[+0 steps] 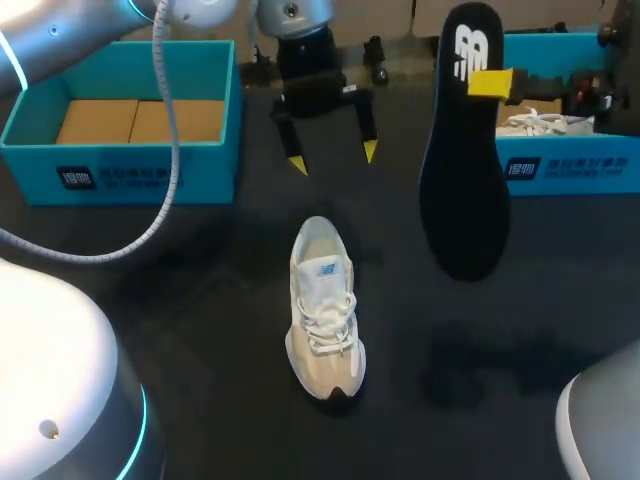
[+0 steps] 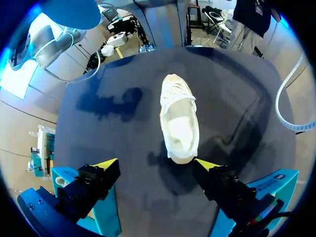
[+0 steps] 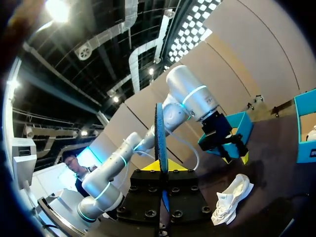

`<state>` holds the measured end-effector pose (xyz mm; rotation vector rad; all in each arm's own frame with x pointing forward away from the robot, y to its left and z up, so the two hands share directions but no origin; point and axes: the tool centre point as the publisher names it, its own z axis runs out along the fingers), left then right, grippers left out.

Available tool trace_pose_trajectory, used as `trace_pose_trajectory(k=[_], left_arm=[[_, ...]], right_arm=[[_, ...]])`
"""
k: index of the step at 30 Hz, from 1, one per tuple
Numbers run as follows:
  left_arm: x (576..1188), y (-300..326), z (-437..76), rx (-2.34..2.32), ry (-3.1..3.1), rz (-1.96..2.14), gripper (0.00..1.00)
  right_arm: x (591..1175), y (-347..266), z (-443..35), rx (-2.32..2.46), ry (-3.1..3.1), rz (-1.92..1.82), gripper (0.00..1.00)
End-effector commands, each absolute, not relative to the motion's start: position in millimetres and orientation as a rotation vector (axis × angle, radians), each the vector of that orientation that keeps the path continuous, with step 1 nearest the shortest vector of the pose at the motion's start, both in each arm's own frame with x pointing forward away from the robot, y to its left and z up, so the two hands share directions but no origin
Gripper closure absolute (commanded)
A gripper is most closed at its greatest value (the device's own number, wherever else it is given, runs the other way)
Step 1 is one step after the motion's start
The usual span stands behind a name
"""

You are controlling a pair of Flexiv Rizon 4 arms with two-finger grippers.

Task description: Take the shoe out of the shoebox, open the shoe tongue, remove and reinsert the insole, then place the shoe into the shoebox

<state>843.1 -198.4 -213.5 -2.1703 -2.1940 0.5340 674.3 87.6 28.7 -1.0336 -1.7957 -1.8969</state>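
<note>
Black matte table point(image 1: 200, 330), soft shadows lying across its bare surface.

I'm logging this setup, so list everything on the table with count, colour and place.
table: 1, black, under everything
left box: 1, teal, far left of the table
right box: 1, teal, far right of the table
shoe: 1, white and beige, mid-table, heel toward the left claw
second shoe: 1, white, in the right box, partly seen
insole: 1, black, upright in the air, right of the shoe
left claw: 1, yellow-tipped, open, beyond the shoe's heel
right claw: 1, yellow-tipped, shut on the insole
</note>
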Motion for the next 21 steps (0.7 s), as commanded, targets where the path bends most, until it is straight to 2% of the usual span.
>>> trace_pose_trajectory(k=[1, 21], left_arm=[[839.6, -196.1, -213.1, -2.174, -2.204, 0.529, 0.0], [839.6, -196.1, -213.1, -2.174, -2.204, 0.529, 0.0]], right_arm=[[671.7, 82.2, 23.2, -1.045, -1.785, -1.894, 1.0], [695.6, 63.3, 9.9, -1.153, -1.647, -1.814, 1.0]])
